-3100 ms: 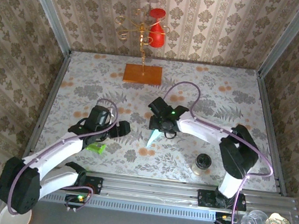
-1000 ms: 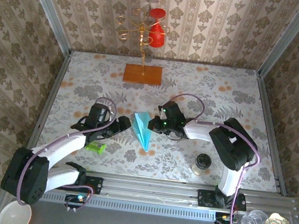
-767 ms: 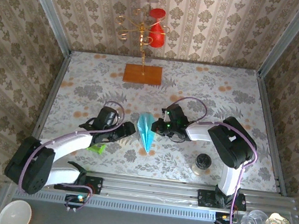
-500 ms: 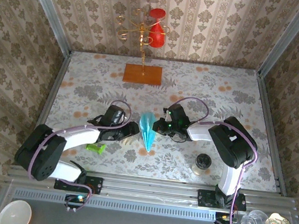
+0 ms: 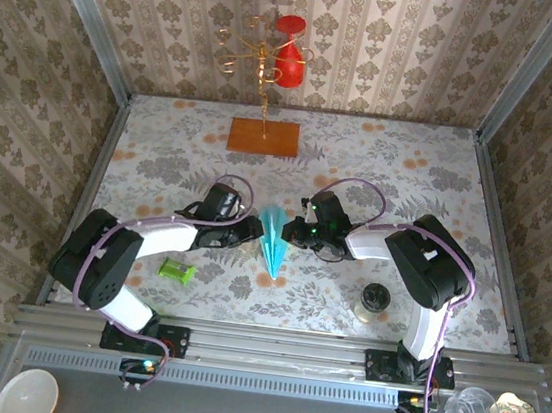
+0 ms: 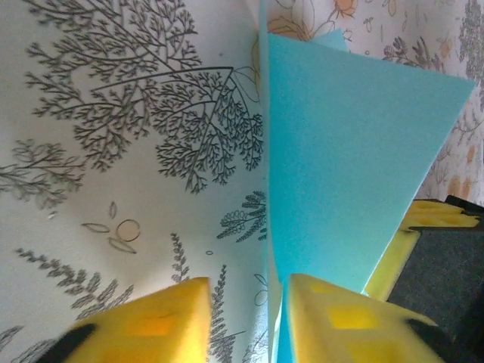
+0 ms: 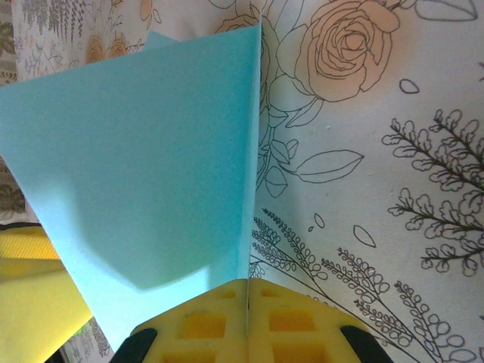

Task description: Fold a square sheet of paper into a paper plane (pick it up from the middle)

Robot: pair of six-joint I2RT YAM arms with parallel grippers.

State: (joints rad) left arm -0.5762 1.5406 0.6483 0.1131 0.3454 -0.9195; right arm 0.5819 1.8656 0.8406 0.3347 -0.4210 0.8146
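Note:
The square sheet of paper, light blue, is folded into a narrow paper plane (image 5: 272, 238) standing on edge at the table's middle, nose toward the near edge. My right gripper (image 5: 295, 234) holds it from the right. In the right wrist view its yellow fingers (image 7: 219, 325) are pressed together on the plane's (image 7: 151, 166) thin edge. My left gripper (image 5: 248, 235) is at the plane's left side. In the left wrist view the left gripper (image 6: 246, 291) stands part open: the plane's (image 6: 340, 174) fold lies against the right finger (image 6: 348, 325), with a gap to the left finger.
A green cylinder (image 5: 176, 271) lies near my left arm. A dark-lidded jar (image 5: 373, 301) stands at the front right. An orange board (image 5: 263, 137) and a gold stand with red pieces (image 5: 274, 55) are at the back. Metal rails edge the table.
My left gripper has swung right up to the plane and its jaws have narrowed around the fold. The plane's wings have drawn together. The right gripper stays shut on it.

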